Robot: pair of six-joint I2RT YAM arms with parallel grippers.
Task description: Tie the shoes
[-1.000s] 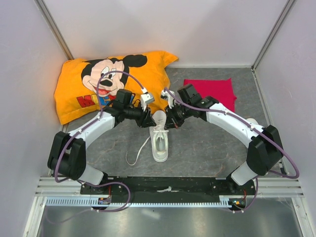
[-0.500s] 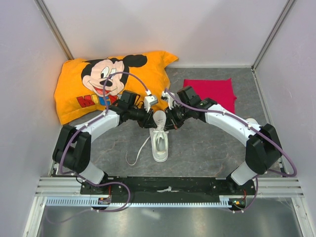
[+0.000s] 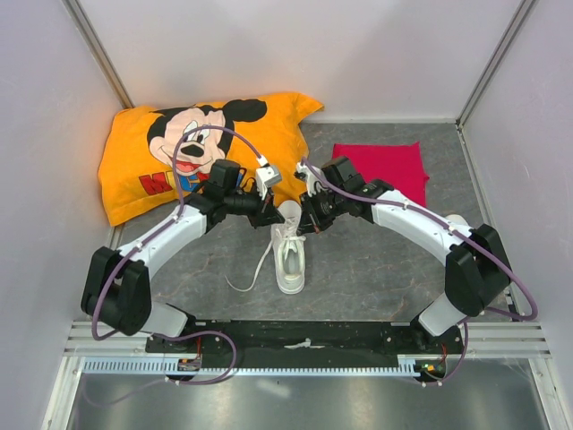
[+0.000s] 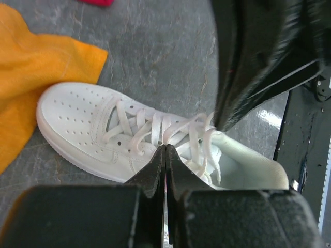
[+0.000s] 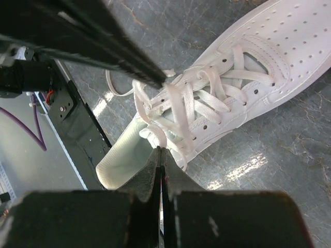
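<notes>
Shoe [image 3: 289, 255] stands on its sole at mid-table [image 3: 358, 269], toe towards the pillow [image 3: 134, 170], heel towards the arm bases. Judged light, with a firm sole and pliant upper, so it is likely to slide under a sideways pull. Laces [image 4: 155, 129] appear thin, limp and smooth, and are best taken near the free ends by the top eyelets. One loose end [image 3: 246, 276] trails on the left arm's side. Left gripper [image 4: 164, 152] and right gripper [image 5: 160, 152] sit over the upper lacing, fingers pressed together. Whether either pinches a lace cannot be confirmed. Red cloth [image 3: 380, 166] lies well beyond.
</notes>
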